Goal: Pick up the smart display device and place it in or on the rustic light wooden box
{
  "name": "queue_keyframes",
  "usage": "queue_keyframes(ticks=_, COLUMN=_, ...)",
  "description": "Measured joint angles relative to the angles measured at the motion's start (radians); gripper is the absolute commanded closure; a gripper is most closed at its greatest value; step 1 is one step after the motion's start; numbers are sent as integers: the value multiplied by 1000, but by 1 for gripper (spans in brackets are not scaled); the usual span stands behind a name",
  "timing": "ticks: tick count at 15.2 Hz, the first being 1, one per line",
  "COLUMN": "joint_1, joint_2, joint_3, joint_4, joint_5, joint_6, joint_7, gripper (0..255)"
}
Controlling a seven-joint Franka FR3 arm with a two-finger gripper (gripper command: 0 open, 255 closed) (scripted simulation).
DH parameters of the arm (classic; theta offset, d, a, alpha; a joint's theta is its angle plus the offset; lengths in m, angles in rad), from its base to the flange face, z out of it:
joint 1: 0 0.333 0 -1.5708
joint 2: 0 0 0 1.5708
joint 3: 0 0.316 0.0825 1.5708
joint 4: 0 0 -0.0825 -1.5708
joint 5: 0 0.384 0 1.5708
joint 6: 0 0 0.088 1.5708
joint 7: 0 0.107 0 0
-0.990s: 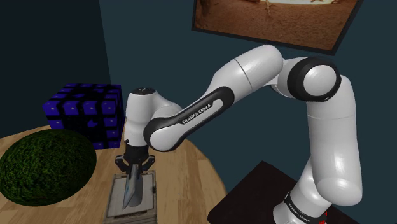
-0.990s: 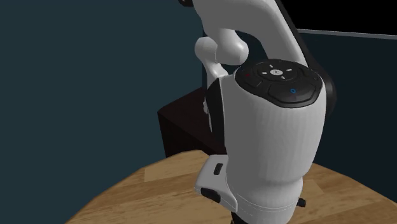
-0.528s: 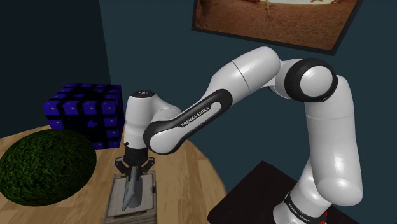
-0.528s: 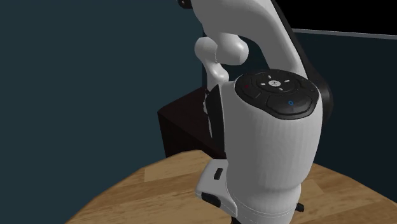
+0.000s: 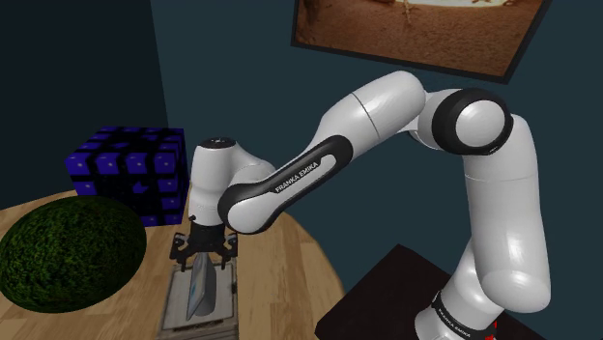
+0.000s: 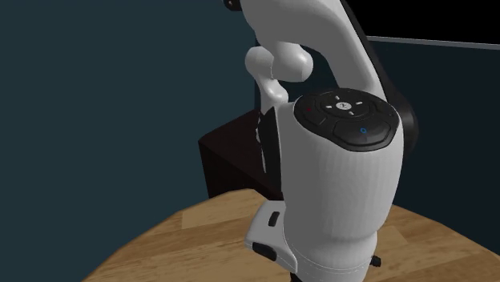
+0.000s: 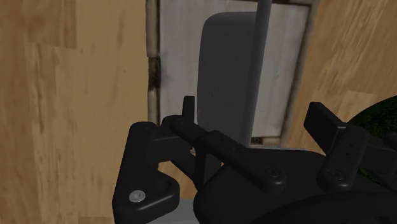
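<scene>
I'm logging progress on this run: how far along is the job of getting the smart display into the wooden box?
Done: the grey smart display rests inside the pale box on the table. In hand: nothing; the gripper hangs just above it with its fingers spread apart. Left: probably only lifting the arm clear.

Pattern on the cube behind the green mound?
Blue squares on black, a checkered cube; clearest in shoulder view.

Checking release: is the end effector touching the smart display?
Apart. Wrist view: the open end effector has fingers standing clear of the smart display on both sides, box floor between.
</scene>
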Motion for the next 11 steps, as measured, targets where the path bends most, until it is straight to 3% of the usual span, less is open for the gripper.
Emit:
queue_keyframes(ticks=4, joint_1=-30, joint_2=-72, joint_3=27, joint_4=6, joint_5=42, joint_6=-72, joint_7=-26, gripper=0)
queue_keyframes(ticks=11, joint_1=-36, joint_2=-86, joint_3=32, joint_4=10, joint_5=51, joint_6=-90, joint_7=-32, gripper=0)
